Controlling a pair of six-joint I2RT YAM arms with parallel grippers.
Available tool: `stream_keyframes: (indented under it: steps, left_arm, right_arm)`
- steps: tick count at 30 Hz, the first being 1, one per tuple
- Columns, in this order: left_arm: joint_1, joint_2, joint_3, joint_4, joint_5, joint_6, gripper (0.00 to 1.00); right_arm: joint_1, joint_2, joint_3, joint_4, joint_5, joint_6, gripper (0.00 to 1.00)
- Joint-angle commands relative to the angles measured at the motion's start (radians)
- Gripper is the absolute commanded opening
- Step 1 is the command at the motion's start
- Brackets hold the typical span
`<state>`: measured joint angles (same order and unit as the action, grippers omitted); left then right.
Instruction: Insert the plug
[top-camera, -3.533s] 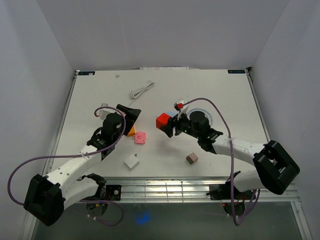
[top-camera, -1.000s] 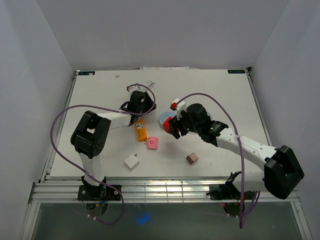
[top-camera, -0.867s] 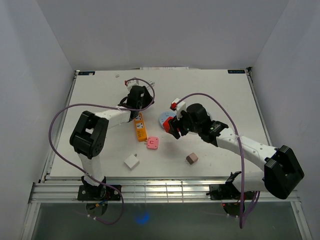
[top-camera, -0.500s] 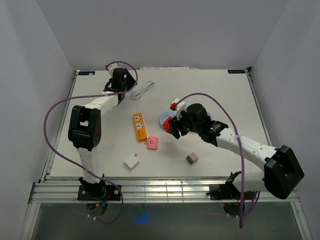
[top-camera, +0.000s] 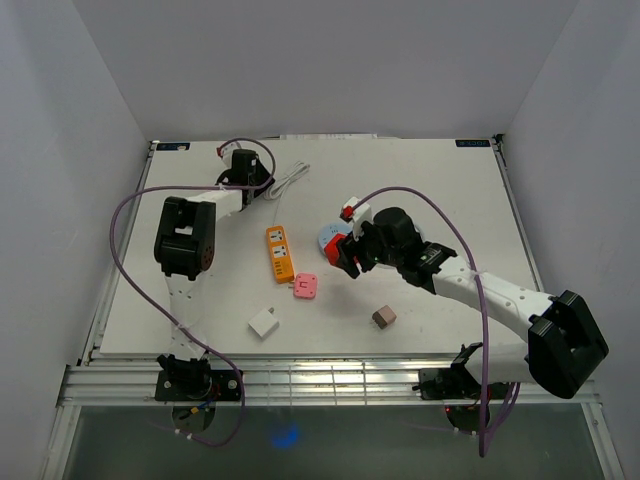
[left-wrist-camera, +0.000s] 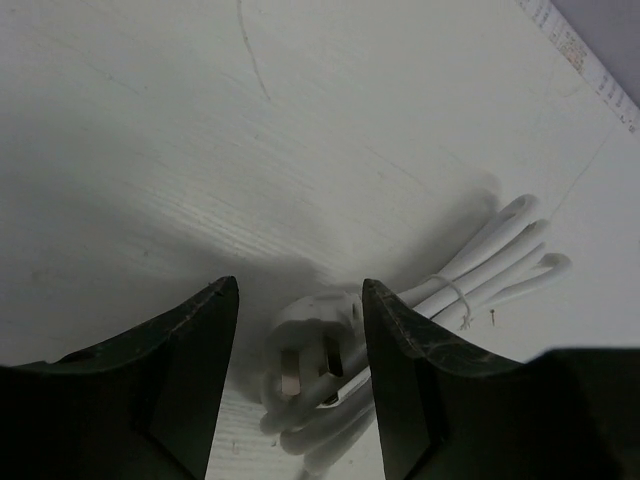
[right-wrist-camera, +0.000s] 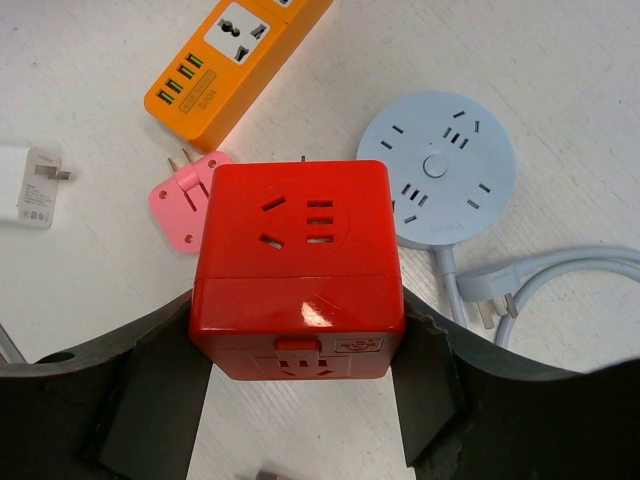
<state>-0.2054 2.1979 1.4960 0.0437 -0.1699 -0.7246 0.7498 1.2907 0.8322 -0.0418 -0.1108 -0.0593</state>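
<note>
A white plug (left-wrist-camera: 305, 345) lies on the table with its prongs up, at the end of a coiled white cable (left-wrist-camera: 490, 260) near the back left (top-camera: 290, 176). My left gripper (left-wrist-camera: 297, 288) is open and straddles the plug, with a gap on the left side and the right finger close to it. In the top view the left gripper (top-camera: 258, 184) sits low at the cable's near end. My right gripper (right-wrist-camera: 300, 308) is shut on a red cube socket (right-wrist-camera: 297, 250), held above the table's middle (top-camera: 343, 255).
An orange power strip (top-camera: 279, 252), a pink adapter (top-camera: 305, 287) and a white charger (top-camera: 264, 323) lie left of centre. A light blue round socket (right-wrist-camera: 437, 165) with its own cable sits under the right arm. A small brown cube (top-camera: 384, 318) rests near the front.
My left gripper left the far end of the orange strip, swung to the back left, and now sits over the white plug with its jaws somewhat narrower. The right arm has shifted and turned a little.
</note>
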Motion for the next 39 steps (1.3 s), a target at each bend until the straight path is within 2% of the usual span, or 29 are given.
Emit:
stream_keyframes:
  steps: [1, 7, 12, 17, 24, 27, 33, 39]
  left_arm:
    - [-0.003, 0.011, 0.044, 0.024, 0.078, -0.027, 0.63]
    - [-0.051, 0.007, 0.0, 0.091, 0.142, -0.026, 0.6]
    - [-0.144, 0.01, -0.017, 0.11, 0.168, -0.024, 0.6]
    - [-0.236, 0.022, -0.062, 0.162, 0.208, -0.039, 0.6]
    - [-0.292, 0.028, -0.13, 0.222, 0.288, -0.078, 0.59]
    - [-0.313, 0.008, -0.164, 0.286, 0.338, -0.087, 0.59]
    - [-0.344, -0.009, -0.166, 0.324, 0.452, -0.11, 0.58]
    - [-0.381, -0.033, -0.18, 0.331, 0.471, -0.111, 0.58]
  right_arm:
    - [-0.007, -0.039, -0.004, 0.072, -0.023, 0.001, 0.43]
    - [-0.009, -0.053, -0.002, 0.06, -0.03, -0.002, 0.43]
    - [-0.007, -0.036, 0.031, 0.043, -0.059, -0.023, 0.43]
    - [-0.009, -0.016, 0.085, -0.044, -0.04, -0.054, 0.43]
    - [-0.009, -0.005, 0.14, -0.105, -0.052, -0.056, 0.43]
    - [-0.007, 0.021, 0.182, -0.163, -0.111, -0.07, 0.44]
    - [-0.003, 0.085, 0.269, -0.227, -0.141, -0.063, 0.44]
    - [-0.003, 0.111, 0.318, -0.28, -0.142, -0.053, 0.44]
